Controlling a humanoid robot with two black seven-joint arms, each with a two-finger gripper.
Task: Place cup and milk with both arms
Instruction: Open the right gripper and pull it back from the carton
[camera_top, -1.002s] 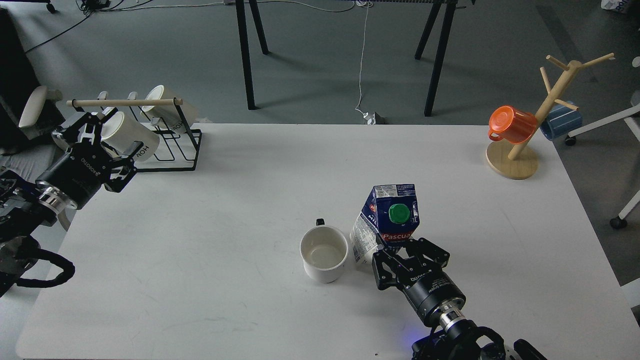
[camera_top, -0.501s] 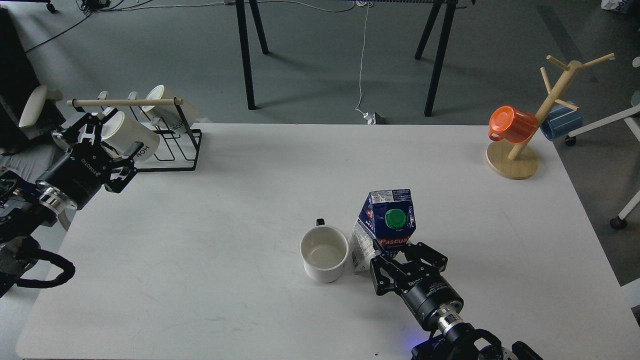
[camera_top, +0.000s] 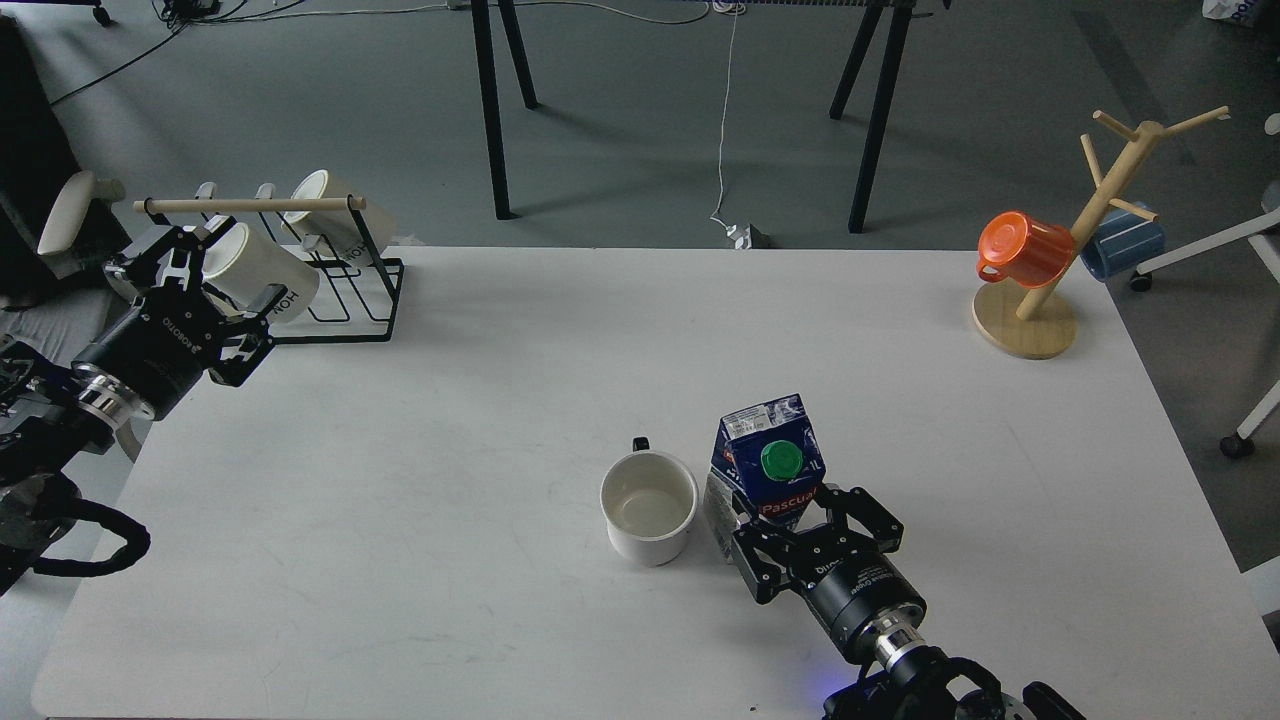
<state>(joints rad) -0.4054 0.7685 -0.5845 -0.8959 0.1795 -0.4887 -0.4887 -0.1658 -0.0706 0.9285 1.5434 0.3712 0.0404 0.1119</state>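
The milk (camera_top: 768, 462), a blue and white carton with a green cap and red "Pascual" label, stands nearly upright on the white table (camera_top: 420, 450), just right of the cup. My right gripper (camera_top: 795, 530) is opening at its lower part from the near side. The cup (camera_top: 648, 505), a white mug with a black handle pointing away, stands upright and empty, free of both grippers. My left gripper (camera_top: 215, 285) is open at the table's far left edge, right by a cream mug (camera_top: 262, 268) on the rack; I cannot tell whether it touches it.
A black wire rack (camera_top: 340, 290) with a wooden bar holds two cream mugs at the back left. A wooden mug tree (camera_top: 1040, 300) with an orange cup (camera_top: 1025, 248) and a blue cup (camera_top: 1125, 240) stands at the back right.
The right gripper has drawn the milk carton toward me and a little left, and the carton has gone from tilted to nearly upright. The left arm and the cup have not moved.
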